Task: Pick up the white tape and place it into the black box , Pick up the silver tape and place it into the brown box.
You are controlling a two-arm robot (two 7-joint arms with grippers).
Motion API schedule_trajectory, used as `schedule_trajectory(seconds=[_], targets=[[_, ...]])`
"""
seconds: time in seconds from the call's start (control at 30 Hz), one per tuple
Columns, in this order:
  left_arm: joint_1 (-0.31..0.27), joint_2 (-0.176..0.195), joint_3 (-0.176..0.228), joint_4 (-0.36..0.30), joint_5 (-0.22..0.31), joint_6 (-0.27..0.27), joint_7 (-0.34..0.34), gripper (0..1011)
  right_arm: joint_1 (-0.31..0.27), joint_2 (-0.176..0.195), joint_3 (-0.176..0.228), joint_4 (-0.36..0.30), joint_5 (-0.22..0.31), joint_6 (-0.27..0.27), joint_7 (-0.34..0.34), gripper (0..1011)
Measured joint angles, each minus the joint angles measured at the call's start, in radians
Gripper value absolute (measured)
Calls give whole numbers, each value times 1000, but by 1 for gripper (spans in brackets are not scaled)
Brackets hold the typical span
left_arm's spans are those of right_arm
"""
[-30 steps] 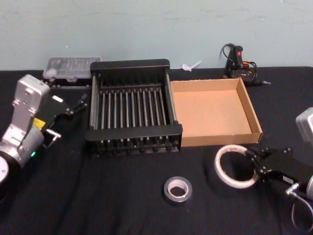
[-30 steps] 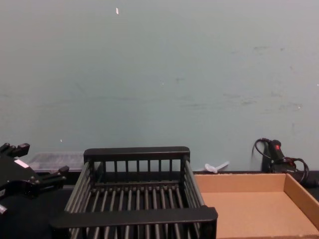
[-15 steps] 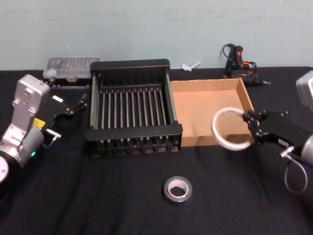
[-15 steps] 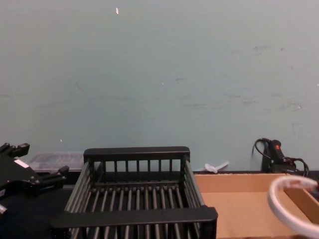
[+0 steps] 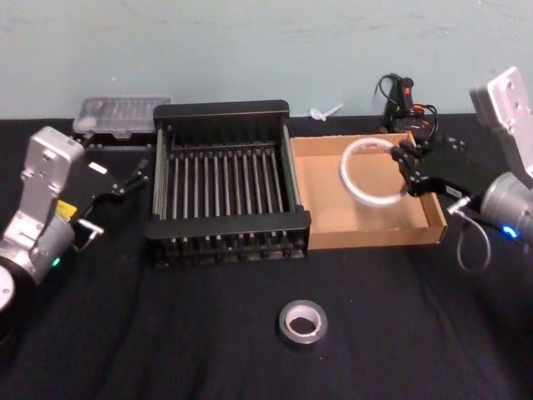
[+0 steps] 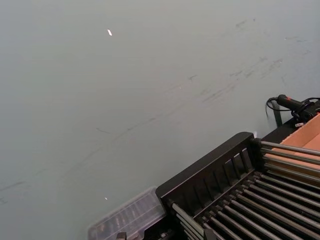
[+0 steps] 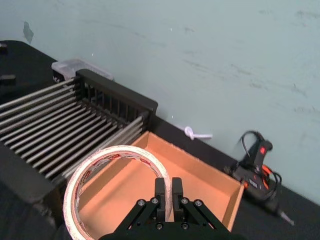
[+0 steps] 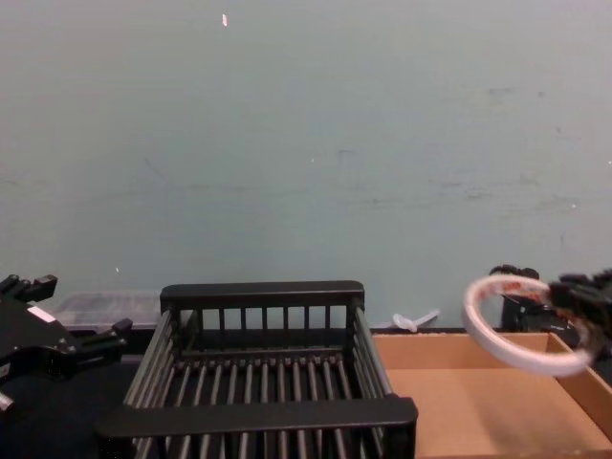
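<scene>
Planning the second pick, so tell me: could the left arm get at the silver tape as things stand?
Probably yes. The silver tape lies alone on bare cloth in front of the black box, nothing over it. The left gripper sits left of the box, open and empty.

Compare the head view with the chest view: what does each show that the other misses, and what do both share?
Head view alone: the thick silver-grey duct tape roll lying on the black cloth, in front of the boxes.

Chest view alone: a broad expanse of pale green wall above the table.

Both: the flat white tape roll held above the shallow tan cardboard tray by the right gripper, the black slatted plastic crate, and the left gripper parked left of that crate.
</scene>
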Motion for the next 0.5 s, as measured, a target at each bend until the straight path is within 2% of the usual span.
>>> schedule_trajectory(seconds=[0.27,0.3,0.5], targets=[[0,0,0,0,0,0,0,1001,112,-49,-50,83,-27,3,16,87],[0,0,0,0,0,0,0,1001,112,-49,-50,83,-27,3,16,87],[0,0,0,0,0,0,0,1001,201,-96,-102,158,-53,3,34,87]])
